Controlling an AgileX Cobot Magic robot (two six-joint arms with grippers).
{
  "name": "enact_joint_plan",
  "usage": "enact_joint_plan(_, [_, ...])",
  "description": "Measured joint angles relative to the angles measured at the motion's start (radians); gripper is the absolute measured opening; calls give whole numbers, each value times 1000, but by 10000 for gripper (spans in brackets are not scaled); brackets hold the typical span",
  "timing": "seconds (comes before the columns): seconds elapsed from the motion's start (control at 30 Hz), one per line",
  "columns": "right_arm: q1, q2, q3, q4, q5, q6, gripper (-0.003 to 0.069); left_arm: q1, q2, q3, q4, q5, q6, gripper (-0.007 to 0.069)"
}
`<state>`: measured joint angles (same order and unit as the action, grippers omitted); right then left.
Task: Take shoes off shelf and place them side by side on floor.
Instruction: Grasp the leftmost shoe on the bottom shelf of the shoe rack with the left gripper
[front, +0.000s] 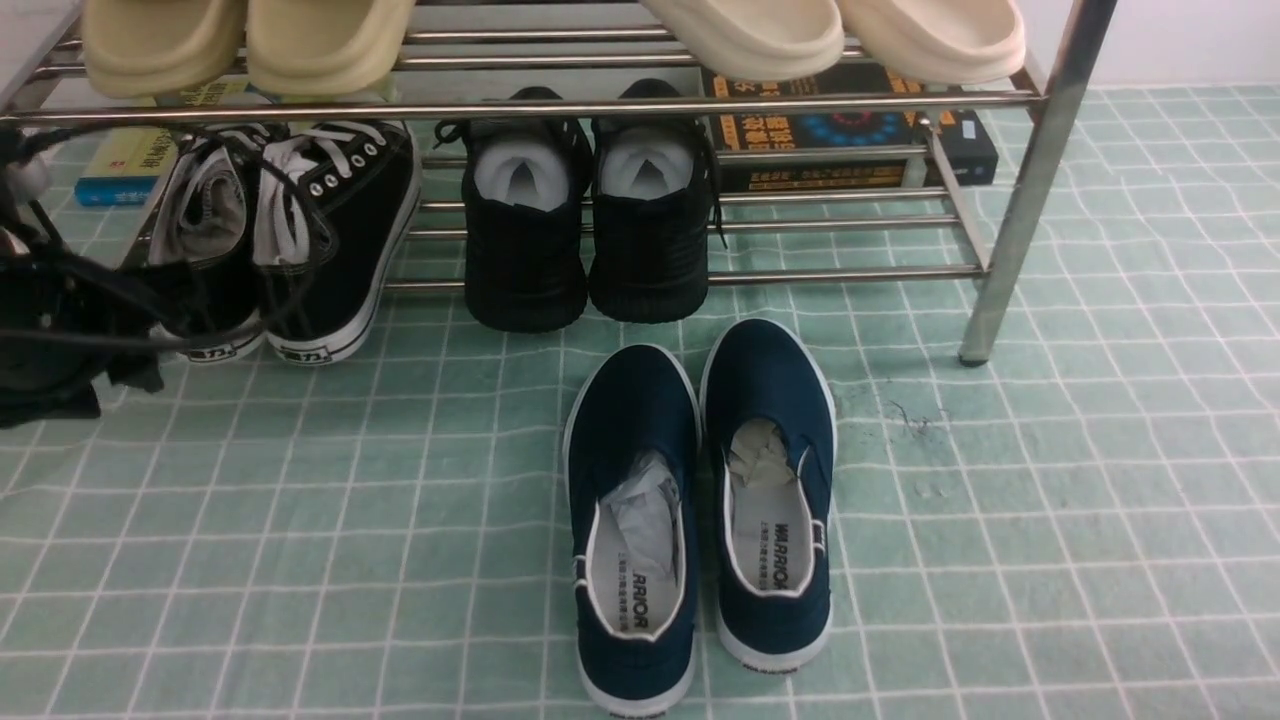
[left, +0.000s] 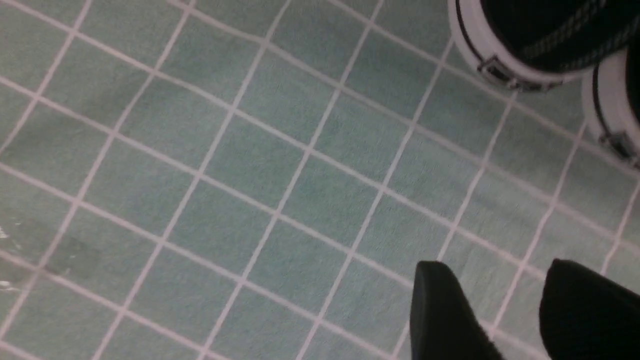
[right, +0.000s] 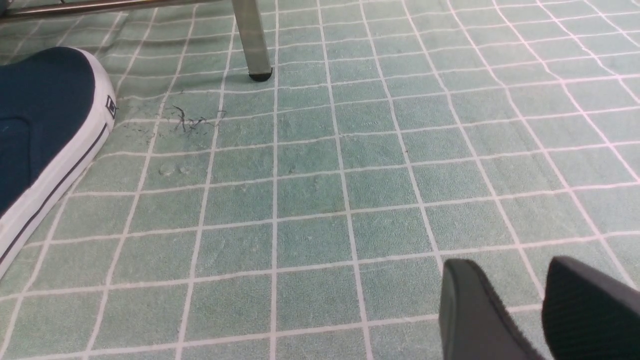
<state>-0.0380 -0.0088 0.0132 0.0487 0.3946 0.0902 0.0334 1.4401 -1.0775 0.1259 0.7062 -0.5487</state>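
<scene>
The two black canvas sneakers with white laces sit side by side at the left end of the steel shelf, on its lower tier, heels toward me. Their white-soled heels show at the edge of the left wrist view. My left arm, a dark mass with cables, is just left of them. The left gripper hangs open over the green gridded floor, short of the heels, holding nothing. The right gripper is open too, above bare floor; it does not show in the front view.
All-black knit sneakers stand mid-shelf on the lower tier. Navy slip-ons lie paired on the floor in front. Beige slippers fill the top tier. Books lie behind the shelf. A steel shelf leg stands ahead of the right gripper.
</scene>
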Motion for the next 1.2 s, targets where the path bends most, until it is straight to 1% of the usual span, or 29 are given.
enact_joint_plan(0.07, [0,0,0,0,0,0,237,58,41,-74,-71,3,8,324])
enact_joint_plan(0.17, [0,0,0,0,0,0,237,96,80,-146,-142,6,70,321])
enact_joint_plan(0.2, [0,0,0,0,0,0,237,98,86,-157,-151,6,82,321])
enact_joint_plan(0.23, [0,0,0,0,0,0,237,101,113,-200,-190,7,143,319])
enact_joint_plan(0.3, [0,0,0,0,0,0,237,101,129,-227,-209,7,174,319])
enact_joint_plan(0.33, [0,0,0,0,0,0,237,101,154,-255,-237,7,215,318])
enact_joint_plan(0.37, [0,0,0,0,0,0,237,101,170,-274,-244,7,231,318])
enact_joint_plan(0.57, [0,0,0,0,0,0,237,101,247,-316,-230,-52,259,318])
enact_joint_plan(0.8, [0,0,0,0,0,0,237,101,345,-316,-206,-198,261,311])
enact_joint_plan(1.0, [0,0,0,0,0,0,237,101,390,-316,-188,-245,259,288])
enact_joint_plan(1.03, [0,0,0,0,0,0,237,101,405,-316,-188,-255,254,261])
enact_joint_plan(1.07, [0,0,0,0,0,0,237,101,407,-316,-188,-257,254,256])
enact_joint_plan(1.1, [0,0,0,0,0,0,237,101,417,-316,-194,-265,247,209])
enact_joint_plan(1.13, [0,0,0,0,0,0,237,101,418,-316,-195,-265,247,202])
enact_joint_plan(1.17, [0,0,0,0,0,0,237,101,422,-316,-195,-263,247,134])
enact_joint_plan(1.2, [0,0,0,0,0,0,237,101,422,-316,-193,-259,248,86])
